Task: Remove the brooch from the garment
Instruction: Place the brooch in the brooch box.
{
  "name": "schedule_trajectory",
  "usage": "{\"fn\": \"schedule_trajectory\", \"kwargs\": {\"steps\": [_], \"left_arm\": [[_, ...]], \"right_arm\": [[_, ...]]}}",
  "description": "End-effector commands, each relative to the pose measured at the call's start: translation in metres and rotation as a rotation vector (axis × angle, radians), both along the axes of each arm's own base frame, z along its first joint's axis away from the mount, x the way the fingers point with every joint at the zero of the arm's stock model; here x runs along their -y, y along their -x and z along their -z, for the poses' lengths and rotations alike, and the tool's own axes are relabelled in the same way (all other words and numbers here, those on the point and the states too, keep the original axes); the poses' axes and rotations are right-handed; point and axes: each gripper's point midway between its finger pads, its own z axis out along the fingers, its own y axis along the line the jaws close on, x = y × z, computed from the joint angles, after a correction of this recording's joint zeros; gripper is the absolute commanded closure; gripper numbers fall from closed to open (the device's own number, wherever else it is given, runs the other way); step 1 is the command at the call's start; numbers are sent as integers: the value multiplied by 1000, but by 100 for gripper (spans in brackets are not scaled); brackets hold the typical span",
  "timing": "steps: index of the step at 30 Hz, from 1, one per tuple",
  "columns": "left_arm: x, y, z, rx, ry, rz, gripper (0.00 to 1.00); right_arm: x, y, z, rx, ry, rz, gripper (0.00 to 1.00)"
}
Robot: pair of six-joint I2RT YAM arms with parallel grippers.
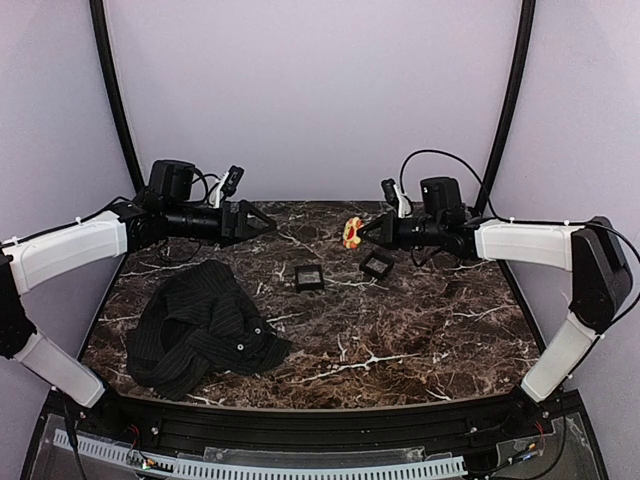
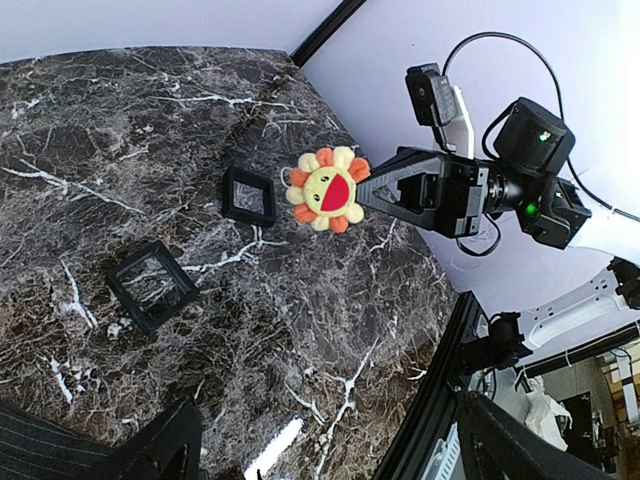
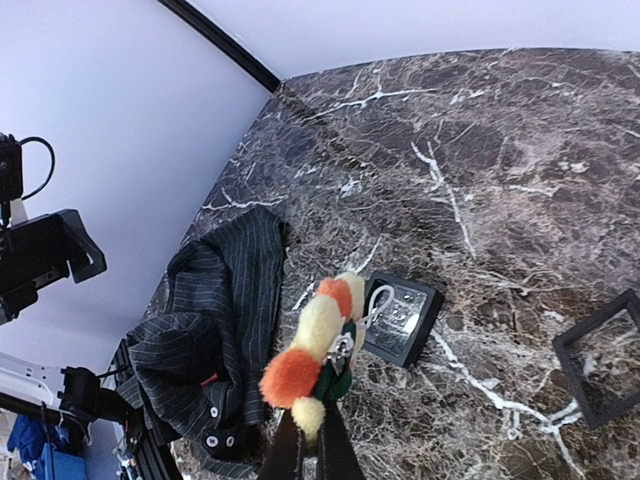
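Observation:
The brooch [image 1: 352, 233], a fuzzy flower with orange and cream petals, hangs in the air above the back of the table, apart from the garment. My right gripper [image 1: 364, 233] is shut on its lower edge. The right wrist view shows the brooch [image 3: 320, 345] edge-on, with a green back and a metal clasp, pinched between the gripper's [image 3: 310, 445] closed fingers. In the left wrist view its face [image 2: 327, 190] has a red mouth. The black pinstriped garment [image 1: 200, 330] lies crumpled at the front left. My left gripper [image 1: 265, 224] hovers above the garment's far side, open and empty.
Two small black square boxes [image 1: 309, 277] [image 1: 377, 264] sit mid-table under the brooch, and both show in the right wrist view [image 3: 400, 318] [image 3: 600, 355]. The garment's buttons [image 3: 215, 438] face up. Dark marble tabletop [image 1: 400, 340], black frame posts at the back corners.

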Motion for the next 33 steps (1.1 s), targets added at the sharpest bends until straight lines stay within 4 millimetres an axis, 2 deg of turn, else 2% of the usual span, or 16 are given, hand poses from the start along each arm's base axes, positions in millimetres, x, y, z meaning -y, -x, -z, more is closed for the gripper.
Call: {"fn": "schedule_trajectory", "kwargs": {"steps": [1, 10, 17, 33], "left_arm": [[-9, 2, -13, 46, 23, -16, 10], [-12, 1, -13, 45, 29, -19, 10], [-14, 1, -13, 44, 33, -21, 10], [-21, 0, -15, 53, 37, -45, 10]], "right_arm": [[-19, 11, 10, -35, -85, -108, 100], [-50, 4, 29, -58, -103, -149, 100], [-69, -1, 52, -106, -100, -178, 100], [-87, -19, 93, -188, -115, -166, 100]]}}
